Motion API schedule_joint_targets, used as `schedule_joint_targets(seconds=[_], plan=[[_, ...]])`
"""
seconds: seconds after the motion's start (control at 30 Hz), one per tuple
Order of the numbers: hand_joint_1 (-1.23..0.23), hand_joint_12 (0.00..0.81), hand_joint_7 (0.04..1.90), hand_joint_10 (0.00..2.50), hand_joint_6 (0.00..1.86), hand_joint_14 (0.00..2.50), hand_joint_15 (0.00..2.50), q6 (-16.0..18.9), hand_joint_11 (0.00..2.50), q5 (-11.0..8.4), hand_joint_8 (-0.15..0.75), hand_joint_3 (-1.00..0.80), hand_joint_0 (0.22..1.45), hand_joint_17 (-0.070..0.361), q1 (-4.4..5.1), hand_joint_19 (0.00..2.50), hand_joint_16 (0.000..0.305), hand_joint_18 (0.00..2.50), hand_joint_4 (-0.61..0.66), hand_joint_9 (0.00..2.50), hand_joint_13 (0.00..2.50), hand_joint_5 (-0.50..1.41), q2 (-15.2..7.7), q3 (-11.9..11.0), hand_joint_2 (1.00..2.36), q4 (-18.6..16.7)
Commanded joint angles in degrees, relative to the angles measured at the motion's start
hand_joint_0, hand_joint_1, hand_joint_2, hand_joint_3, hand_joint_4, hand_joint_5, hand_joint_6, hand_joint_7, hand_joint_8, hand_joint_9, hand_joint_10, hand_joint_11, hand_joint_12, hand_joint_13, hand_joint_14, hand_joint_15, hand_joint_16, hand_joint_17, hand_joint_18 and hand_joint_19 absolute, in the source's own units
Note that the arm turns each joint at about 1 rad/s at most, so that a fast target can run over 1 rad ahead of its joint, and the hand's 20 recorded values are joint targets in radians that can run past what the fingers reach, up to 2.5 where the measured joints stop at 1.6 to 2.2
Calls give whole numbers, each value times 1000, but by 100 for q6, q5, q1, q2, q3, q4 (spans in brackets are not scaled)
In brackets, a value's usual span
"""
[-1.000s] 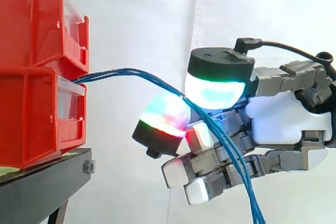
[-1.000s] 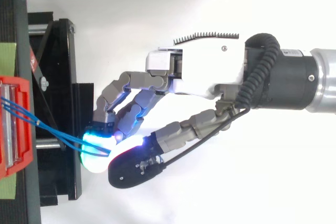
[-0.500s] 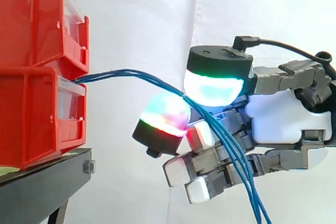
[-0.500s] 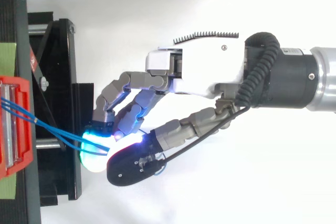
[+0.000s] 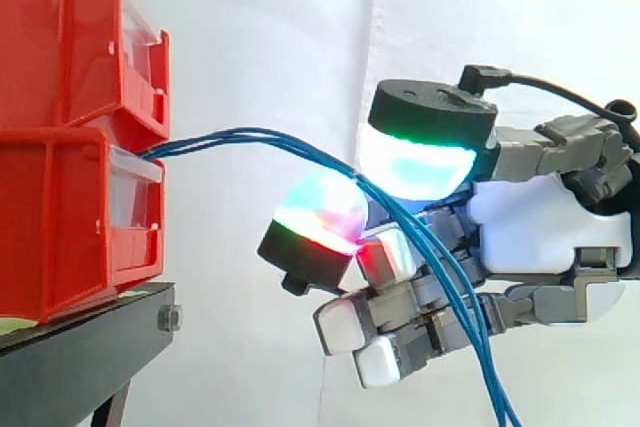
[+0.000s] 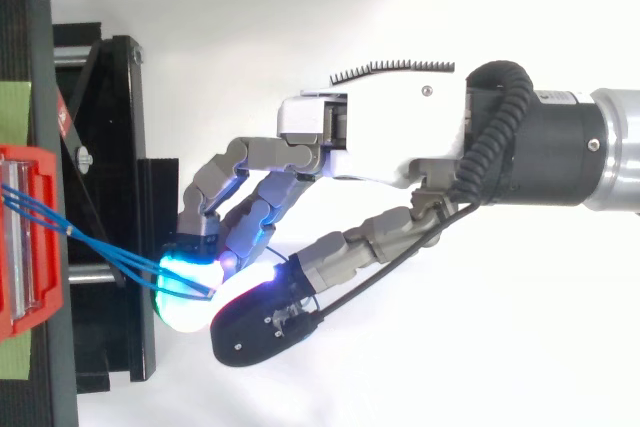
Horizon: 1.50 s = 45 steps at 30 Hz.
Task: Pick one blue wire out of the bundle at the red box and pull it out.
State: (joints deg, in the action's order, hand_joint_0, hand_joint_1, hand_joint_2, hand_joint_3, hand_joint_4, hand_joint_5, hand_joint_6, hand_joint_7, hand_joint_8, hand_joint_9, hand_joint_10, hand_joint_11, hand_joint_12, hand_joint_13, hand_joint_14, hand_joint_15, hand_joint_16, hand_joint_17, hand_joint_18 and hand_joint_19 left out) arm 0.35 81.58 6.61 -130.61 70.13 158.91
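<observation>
Several thin blue wires [image 5: 240,134] leave the red plastic bin [image 5: 60,217], clamped between pads [image 5: 415,162] of the robot hand [image 5: 545,227]. It should isolate one, then pull level.

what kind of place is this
Most likely a robotics lab test bench: stacked red bins on a black stand, a plain white curtain behind them, and a robot hand pinching blue wires that lead from the bins.

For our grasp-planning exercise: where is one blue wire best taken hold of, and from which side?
Probably on the free arc where the blue wires leave the red box level and spread; pinch from above and below, coming from the side away from the box.
</observation>
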Motion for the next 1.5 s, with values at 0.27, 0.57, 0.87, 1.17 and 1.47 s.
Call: schedule_joint_targets(seconds=[0.27,0.57,0.87,1.17,1.47], plan=[[-718,383,691,19,821,19,471,0,717,33,310,-150,673,146,-2,495,65,537,366,954,743,-170,0,1,1009,0],[-602,406,802,21,723,20,469,0,694,33,325,-218,623,158,-11,512,70,544,379,998,761,-136,0,-8,1006,0],[-632,389,791,23,765,19,486,-9,717,51,308,-346,567,147,-37,532,65,499,307,980,743,-142,0,1,1008,0],[-736,365,743,24,880,20,490,-9,740,148,285,-345,586,136,-90,522,61,496,238,986,736,-151,0,1,1010,0],[-448,394,1048,21,675,20,475,-35,558,156,288,-314,584,155,-99,530,69,498,239,1032,764,-60,27,-8,1008,0]])
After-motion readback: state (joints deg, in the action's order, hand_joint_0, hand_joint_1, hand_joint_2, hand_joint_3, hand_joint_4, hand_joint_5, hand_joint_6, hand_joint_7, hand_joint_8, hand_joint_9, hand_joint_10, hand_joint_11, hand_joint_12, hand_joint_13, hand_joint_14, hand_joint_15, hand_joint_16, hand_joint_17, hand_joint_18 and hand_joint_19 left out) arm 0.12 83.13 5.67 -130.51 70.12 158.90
